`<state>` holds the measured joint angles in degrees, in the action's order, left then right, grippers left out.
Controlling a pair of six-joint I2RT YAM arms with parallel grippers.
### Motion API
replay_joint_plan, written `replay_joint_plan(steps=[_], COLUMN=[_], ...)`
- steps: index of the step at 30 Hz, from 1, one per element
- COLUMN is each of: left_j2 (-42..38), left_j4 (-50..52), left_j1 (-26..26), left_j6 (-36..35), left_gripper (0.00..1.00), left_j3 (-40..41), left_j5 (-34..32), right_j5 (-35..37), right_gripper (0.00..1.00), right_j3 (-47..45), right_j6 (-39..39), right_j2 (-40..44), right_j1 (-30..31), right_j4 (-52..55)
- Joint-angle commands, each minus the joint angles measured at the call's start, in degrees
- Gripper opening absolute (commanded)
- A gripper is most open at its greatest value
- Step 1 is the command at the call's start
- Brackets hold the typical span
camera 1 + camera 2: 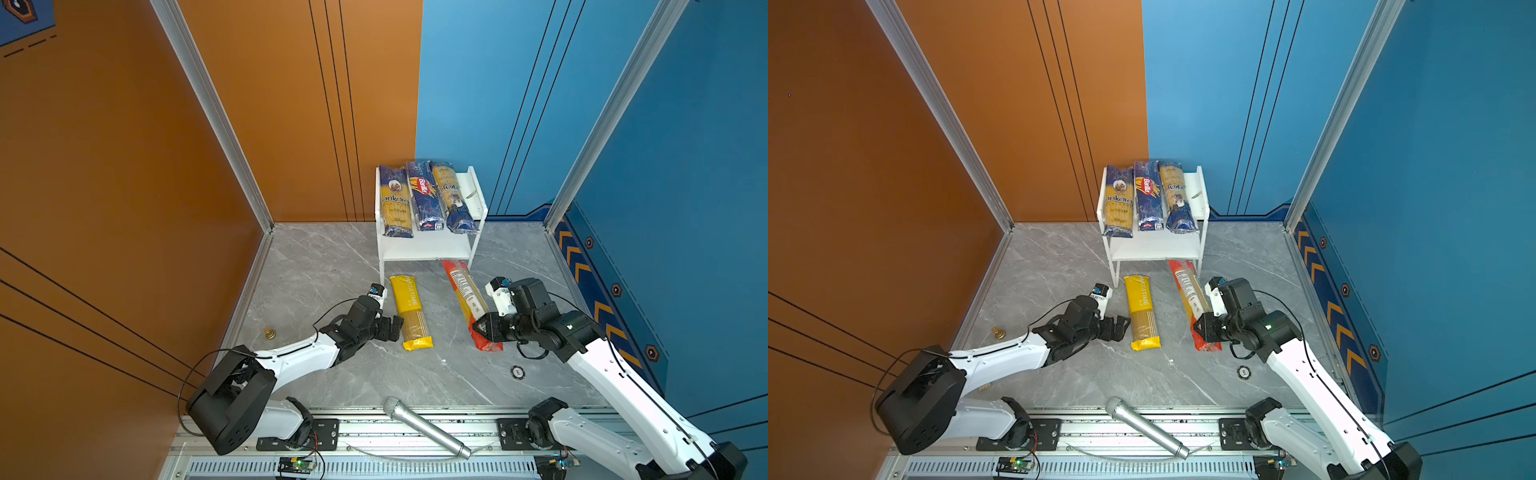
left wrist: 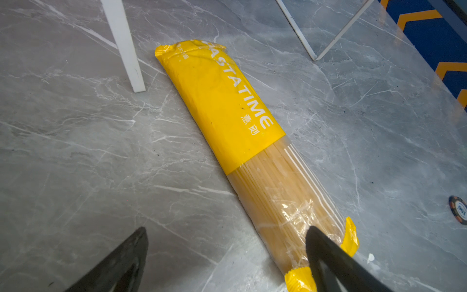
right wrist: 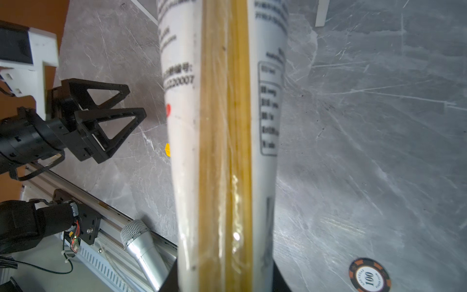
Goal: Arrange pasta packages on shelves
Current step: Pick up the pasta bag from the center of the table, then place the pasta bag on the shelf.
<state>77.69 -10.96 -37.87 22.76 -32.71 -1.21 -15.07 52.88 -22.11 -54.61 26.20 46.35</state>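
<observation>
The grey worktop (image 1: 332, 374) is taken up at 12 o'clock by the shelves (image 1: 424, 249). The top board is filled by three bags laid lengthwise side by side — an ankara bag (image 1: 395, 203) at 9 o'clock, the Barilla bag (image 1: 424, 195) in the middle, a second ankara bag (image 1: 454, 199) at 3 o'clock. Only the bare lower board is therefore judged free for the other two. The red-and-clear bag (image 1: 465, 291) is pointed at the rack's 5 o'clock foot and is clamped near its 6 o'clock end by the right tool (image 1: 484, 328), probably so that the free end can be led in first. Whether it is lifted clear of the worktop cannot be told. The yellow bag (image 1: 409, 309) is laid flat at 9 o'clock of it, along the 12-to-6 line. At its 9 o'clock side the left tool (image 1: 392, 326) is held wide with nothing gripped, one finger (image 2: 326, 250) at the clear end — a grasp seems prepared.
</observation>
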Motion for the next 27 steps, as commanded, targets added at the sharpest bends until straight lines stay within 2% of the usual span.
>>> replay_joint_plan(steps=[1, 8, 27], left_j2=[0.3, 0.1, -1.3], left_j4=[-0.3, -0.3, -0.3], left_j1=[-0.6, -0.6, 0.1], left_j6=[-0.4, -0.4, -1.1], left_gripper=[0.98, 0.98, 0.98], left_j3=[-1.5, -1.3, 0.1], left_j5=[0.9, 0.4, -0.3], right_j5=[-1.1, 6.7, 15.3], right_gripper=[0.00, 0.00, 0.00], right_j3=[1.8, 2.7, 14.8], right_j6=[-2.4, -4.9, -4.9], right_j2=[0.7, -1.8, -15.5], right_j1=[1.5, 4.7, 5.2], right_j4=[-12.9, -20.0, -22.0])
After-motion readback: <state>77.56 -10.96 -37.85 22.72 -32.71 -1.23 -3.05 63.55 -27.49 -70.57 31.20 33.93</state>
